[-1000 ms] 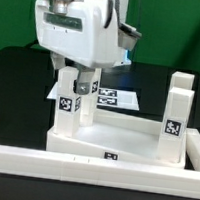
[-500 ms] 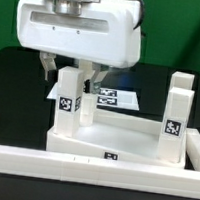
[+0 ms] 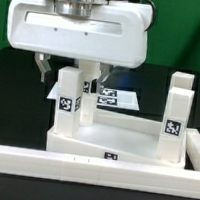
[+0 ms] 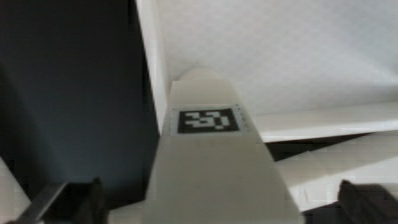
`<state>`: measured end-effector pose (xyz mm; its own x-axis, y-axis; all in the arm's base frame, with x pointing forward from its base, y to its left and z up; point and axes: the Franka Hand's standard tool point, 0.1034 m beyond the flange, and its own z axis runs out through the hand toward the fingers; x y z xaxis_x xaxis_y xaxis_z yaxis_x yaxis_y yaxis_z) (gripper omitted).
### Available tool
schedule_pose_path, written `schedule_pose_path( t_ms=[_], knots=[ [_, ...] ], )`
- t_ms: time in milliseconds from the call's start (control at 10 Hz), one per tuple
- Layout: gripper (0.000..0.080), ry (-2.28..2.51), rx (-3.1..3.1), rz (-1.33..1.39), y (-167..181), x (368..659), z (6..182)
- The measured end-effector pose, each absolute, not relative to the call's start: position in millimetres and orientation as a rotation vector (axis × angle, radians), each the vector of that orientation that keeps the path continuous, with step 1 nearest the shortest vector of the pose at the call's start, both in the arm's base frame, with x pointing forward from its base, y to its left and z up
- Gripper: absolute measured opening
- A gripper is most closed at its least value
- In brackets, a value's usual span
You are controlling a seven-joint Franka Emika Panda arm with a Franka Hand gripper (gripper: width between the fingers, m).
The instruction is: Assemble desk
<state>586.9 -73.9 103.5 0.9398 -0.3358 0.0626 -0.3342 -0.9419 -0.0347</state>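
The arm's two-finger gripper hung with its jaws spread wide and holding nothing, straddling the top of a short square white plastic leg with a black-and-white tag. That leg stood upright directly below it, between the fingers, its long axis vertical, seated at a corner of the white rectangular rimmed desk top on the black tabletop. A straight descent would likely bring the fingers alongside the leg.

The white desk top is lying flat against the long white rail, rim upward. Four square white legs are standing upright in its corner sockets: two legs at the exterior view's left, another two at the right.
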Motion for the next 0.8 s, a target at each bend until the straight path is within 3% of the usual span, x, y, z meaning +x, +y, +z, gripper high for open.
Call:
schedule_pose_path(
  t_ms=[100,200,300,400,800],
  knots=[
    [0.0555,0.532,-3.071,-0.105,-74.1,586.8,103.4],
    [0.0361,0.533,-3.071,-0.105,-74.2,586.8,103.4],
    [0.0361,0.533,-3.071,-0.105,-74.4,586.8,103.4],
    [0.0288,0.533,-3.071,-0.105,-74.4,586.8,103.4],
    [0.0288,0.622,-3.052,-0.104,-74.7,586.8,103.4]
  ],
)
